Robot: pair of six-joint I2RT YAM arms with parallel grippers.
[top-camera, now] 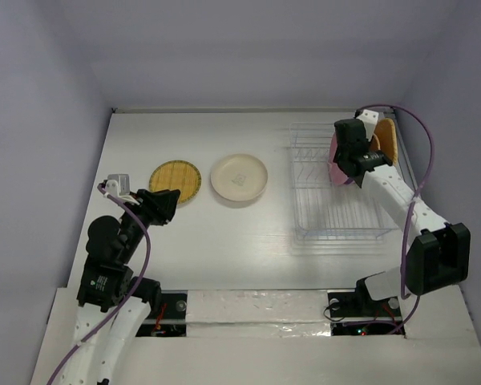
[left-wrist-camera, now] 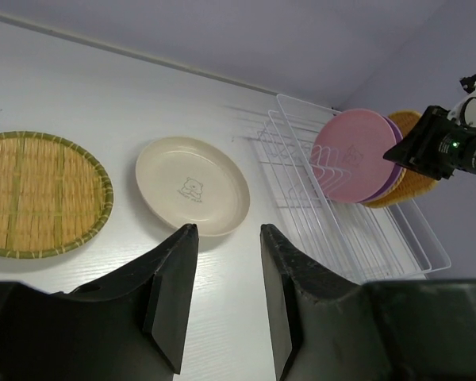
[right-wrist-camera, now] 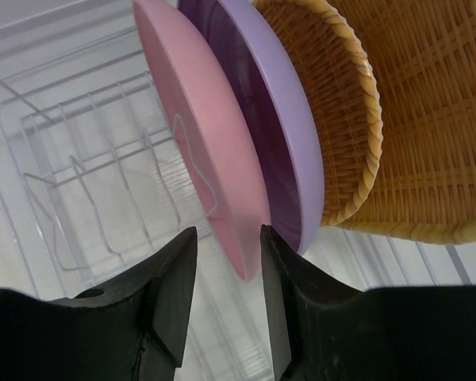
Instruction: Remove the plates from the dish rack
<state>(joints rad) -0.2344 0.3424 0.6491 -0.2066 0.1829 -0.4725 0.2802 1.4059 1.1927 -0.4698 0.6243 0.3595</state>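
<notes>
The yellow textured plate (top-camera: 176,181) and the cream plate (top-camera: 239,178) lie flat on the table left of the wire dish rack (top-camera: 337,224). In the rack the pink plate (right-wrist-camera: 206,151), the purple plate (right-wrist-camera: 282,127) and two orange woven plates (right-wrist-camera: 412,119) stand on edge at the far end. My right gripper (right-wrist-camera: 228,238) is open with its jaws either side of the pink plate's rim, the right jaw between pink and purple. My left gripper (left-wrist-camera: 228,234) is open and empty above the table near the cream plate (left-wrist-camera: 192,184).
The rack's near dividers (right-wrist-camera: 103,175) stand empty. Pale lavender walls close the table at the back and both sides. The rack stands close to the right wall (top-camera: 433,128).
</notes>
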